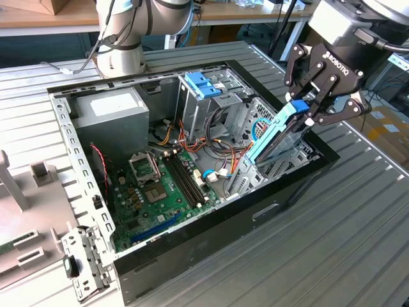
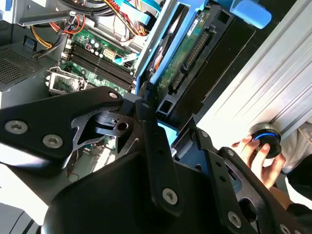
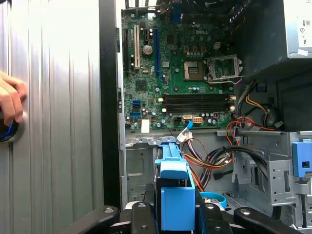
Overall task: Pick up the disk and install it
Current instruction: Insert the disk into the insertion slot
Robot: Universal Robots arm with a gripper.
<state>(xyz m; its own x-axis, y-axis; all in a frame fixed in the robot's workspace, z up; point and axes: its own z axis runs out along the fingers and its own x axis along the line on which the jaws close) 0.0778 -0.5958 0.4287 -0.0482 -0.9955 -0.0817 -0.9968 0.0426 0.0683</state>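
In the exterior view, an open black computer case (image 1: 287,192) lies on a ribbed grey metal table (image 1: 358,249), with bare table all round the corner nearest the arm. Inside, a green motherboard (image 1: 160,185) fills the middle. A grey power-supply box (image 1: 115,112) sits toward the exterior view's left, and a metal drive cage with a blue latch (image 1: 203,86) stands behind. Loose coloured cables (image 1: 223,137) crowd the gap between the cage and the bay at the case's corner on the exterior view's right.

The flat silver-metal disk in a blue plastic rail (image 1: 275,134) stands on edge over that bay. Its long axis is tilted, with the lower end down among the grey bay walls and the upper end raised outward past the case rim. The black multi-link gripper (image 1: 308,110) reaches in from above on the exterior view's right, angled downward, with its fingers clamped on the disk's raised end.

In the second wrist view, the disk's green circuit-board face (image 2: 187,46) points toward the camera, away from the motherboard, close beside the black case wall. A person's hand (image 2: 256,158) rests on a round black knob with a blue ring (image 2: 265,136) on the table outside the case.

In the first wrist view, the blue rail (image 3: 173,195) runs straight ahead between the gripper's links. The black case wall (image 3: 109,97) stands near on one flank and the cables just beside on the other.
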